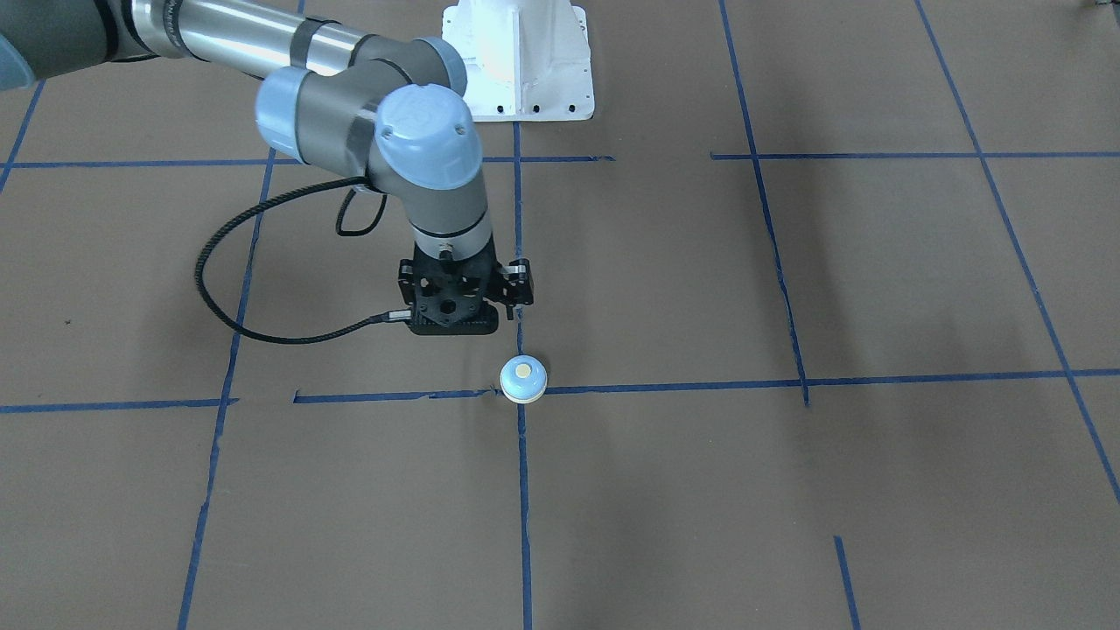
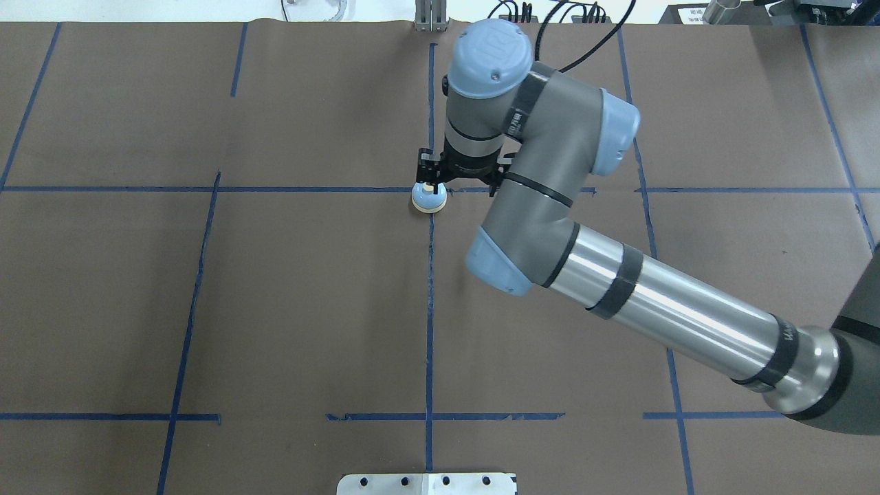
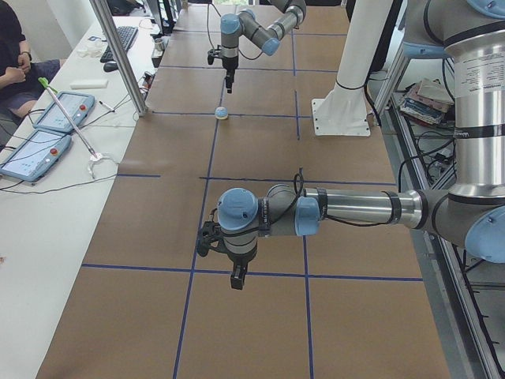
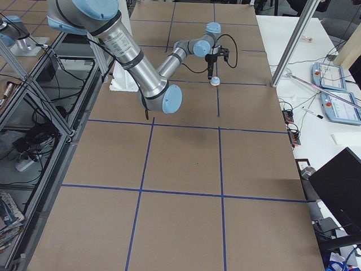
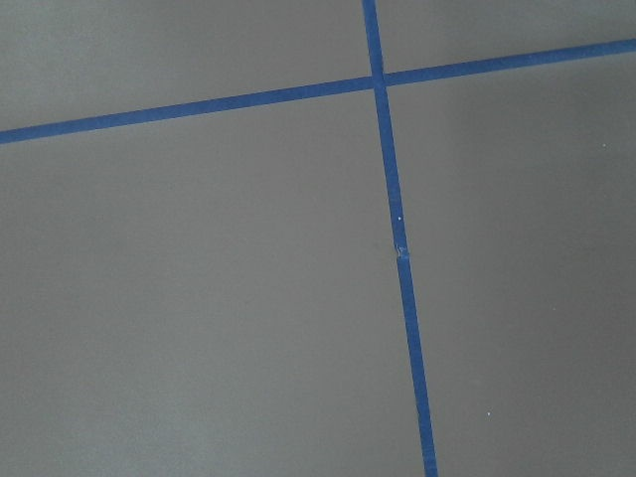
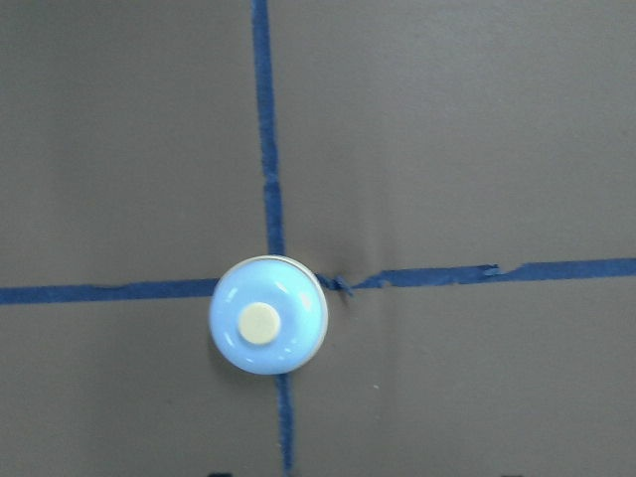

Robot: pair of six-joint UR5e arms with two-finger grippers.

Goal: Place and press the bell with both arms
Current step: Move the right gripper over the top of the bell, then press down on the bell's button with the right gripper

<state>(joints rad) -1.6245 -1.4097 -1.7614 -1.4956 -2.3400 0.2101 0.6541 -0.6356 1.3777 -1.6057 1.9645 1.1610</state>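
The bell [image 1: 523, 379] sits on a tape crossing [image 6: 338, 282], right arm [image 1: 420, 149] seemingly above; right arm's jaws: open; left arm's jaws: cannot tell.

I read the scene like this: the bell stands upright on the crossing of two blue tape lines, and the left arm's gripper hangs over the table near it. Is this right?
Not quite. The gripper near the bell belongs to the right arm, not the left: in the overhead exterior view that arm comes in from the right side. The rest holds: the bell stands upright on the crossing of the blue tape lines.
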